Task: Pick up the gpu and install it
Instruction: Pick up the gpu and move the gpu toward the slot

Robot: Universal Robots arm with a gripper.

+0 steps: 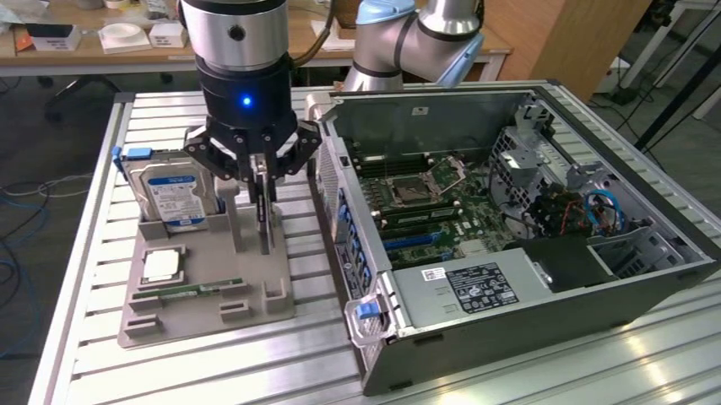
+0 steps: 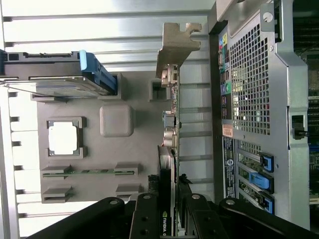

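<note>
Black claw (image 2: 169, 221) pinches the thin black gpu card (image 2: 166, 169) with pale metal bracket; I see it standing on edge in the grey plastic holder (image 2: 117, 152).

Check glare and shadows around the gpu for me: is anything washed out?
Exterior view: glare streaks the table near the computer case; the gpu is evenly lit. Wrist view: the table slats beyond the tray burn white, the processor is washed out, the gpu's edge is dim but readable.
</note>
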